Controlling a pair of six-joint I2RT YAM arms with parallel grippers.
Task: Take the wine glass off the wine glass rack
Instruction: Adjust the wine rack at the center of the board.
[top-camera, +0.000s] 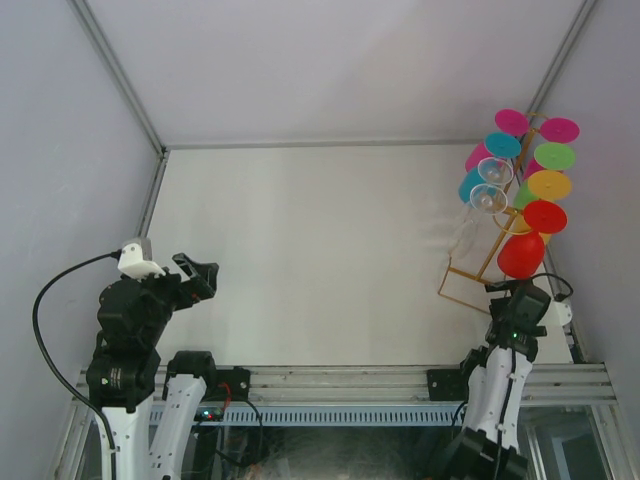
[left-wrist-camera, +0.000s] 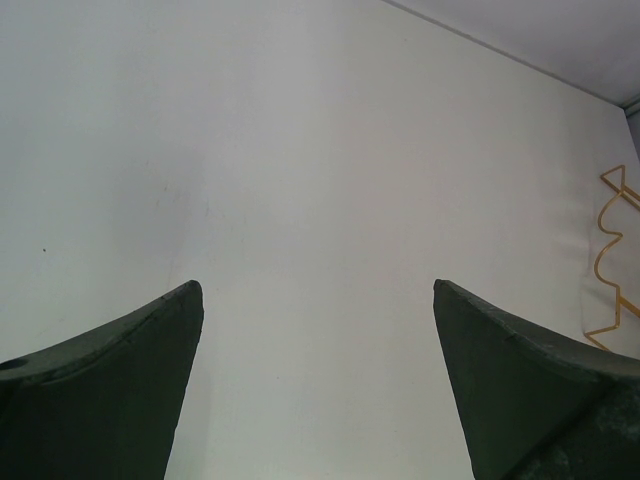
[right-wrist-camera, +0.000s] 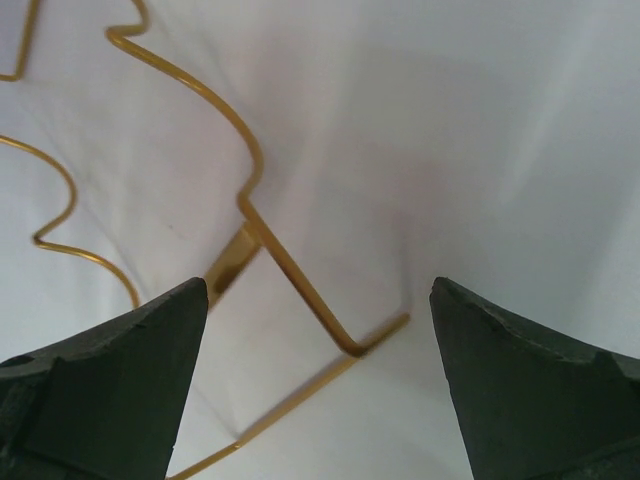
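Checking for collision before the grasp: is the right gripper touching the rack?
Cannot tell. In the right wrist view the gold rack shows between the fingers of the open right gripper and reaches one finger's edge; touching or behind, unclear.

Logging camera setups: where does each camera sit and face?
Top external: above and behind, looking down on the table; both arms show.
Left wrist: on its arm, facing across the table; open left end effector shows.
Right wrist: close on the wine glass rack base; open right end effector shows.
Shared: all see the rack.
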